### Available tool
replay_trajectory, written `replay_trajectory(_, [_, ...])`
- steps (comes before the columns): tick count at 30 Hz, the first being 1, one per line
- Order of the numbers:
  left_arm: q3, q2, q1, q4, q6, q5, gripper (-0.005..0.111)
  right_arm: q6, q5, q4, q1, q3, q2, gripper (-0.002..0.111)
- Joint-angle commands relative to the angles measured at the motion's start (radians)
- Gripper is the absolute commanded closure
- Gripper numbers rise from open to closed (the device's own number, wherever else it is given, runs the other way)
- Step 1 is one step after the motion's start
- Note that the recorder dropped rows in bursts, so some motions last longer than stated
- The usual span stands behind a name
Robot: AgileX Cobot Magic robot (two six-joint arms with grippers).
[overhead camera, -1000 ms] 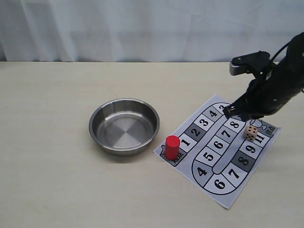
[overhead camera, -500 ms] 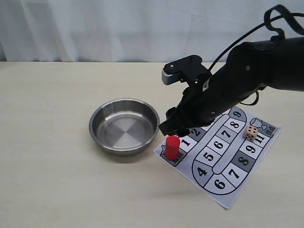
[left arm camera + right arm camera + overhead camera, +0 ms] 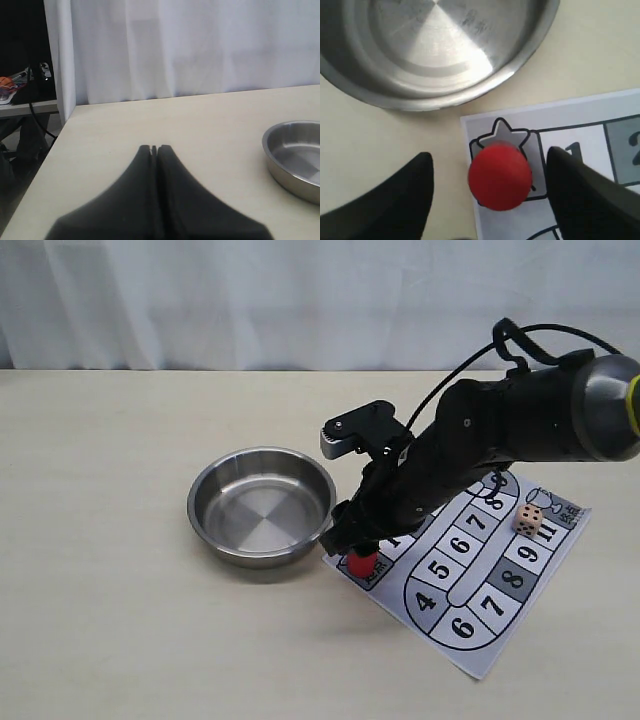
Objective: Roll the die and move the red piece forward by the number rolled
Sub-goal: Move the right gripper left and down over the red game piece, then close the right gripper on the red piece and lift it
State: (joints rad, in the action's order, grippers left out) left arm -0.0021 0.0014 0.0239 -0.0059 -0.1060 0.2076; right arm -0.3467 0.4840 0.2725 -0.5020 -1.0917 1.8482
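The red piece (image 3: 361, 564) (image 3: 500, 175) stands upright on the star start square at the near left corner of the game board (image 3: 500, 625). My right gripper (image 3: 350, 537) (image 3: 490, 167) hangs open right over it, one finger on each side, neither touching. The die (image 3: 529, 519) rests on the board's right side by square 11, showing several black dots. My left gripper (image 3: 154, 148) is shut with nothing in it, above bare table off to the left of the bowl, and does not appear in the exterior view.
A steel bowl (image 3: 205, 525) (image 3: 530, 55) (image 3: 270, 145) with nothing in it sits just left of the board, close to the red piece. A white curtain hangs behind the table. The table's left edge shows in the left wrist view.
My right arm swept left across the board from near the die and came down over the red piece, its open fingers now on either side of it. The die and piece have not moved.
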Motion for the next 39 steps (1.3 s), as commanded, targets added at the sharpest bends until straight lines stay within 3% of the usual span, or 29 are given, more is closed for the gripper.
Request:
replay_trajectory(1, [0.002,-0.001,0.001,-0.003,0.005,-0.012,0.107,-0.034,-0.042,0.007,-0.001,0.002,0.019,0.047])
replay_trajectory(8, [0.002,-0.001,0.001,-0.003,0.005,-0.012,0.107,-0.039,-0.069,-0.079,-0.001,0.002,0.021,0.047])
replay_trajectory(39, [0.002,-0.001,0.001,-0.003,0.005,-0.012,0.107,0.003,-0.065,-0.072,-0.001,0.006,0.092,0.048])
